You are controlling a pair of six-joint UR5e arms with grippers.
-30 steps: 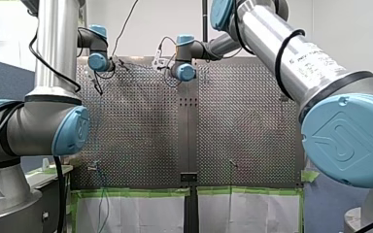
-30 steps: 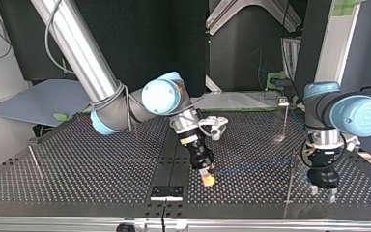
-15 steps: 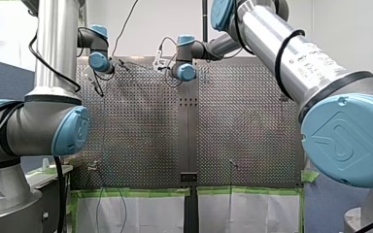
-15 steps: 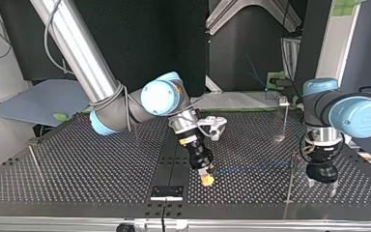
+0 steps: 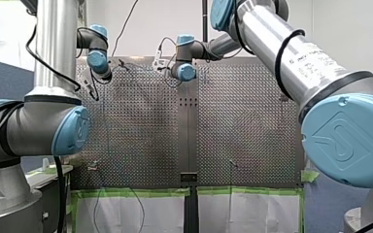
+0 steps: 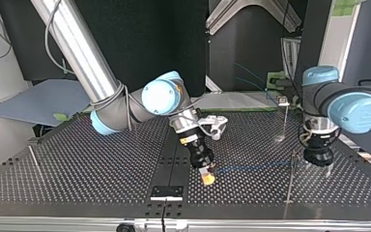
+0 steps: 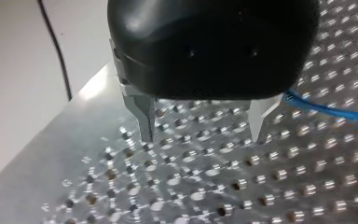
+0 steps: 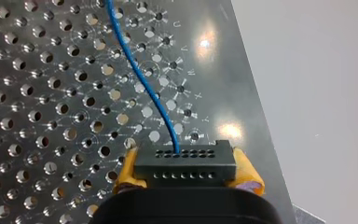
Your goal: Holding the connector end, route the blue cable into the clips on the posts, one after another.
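The counter is a dull metal plate drilled all over with small holes, with a dark strip down its middle. In the front view its near edge is bound with green tape above white sheeting, and a pale wall rises past the far edge. From the top view I see dark panels closing off the back of the room and a grey-blue board lying off the counter at that view's left.

My right tool sits low over the middle of the plate, its yellow pads clamped on both ends of the black connector. The blue cable leaves the connector and runs away across the holes toward a thin post.

My left tool hangs just beside that post, at the top view's right. Its metal fingers are spread apart with nothing between them, their tips close above the plate, and the cable passes just beside one finger. A second post, with a small clip on top, stands further back.
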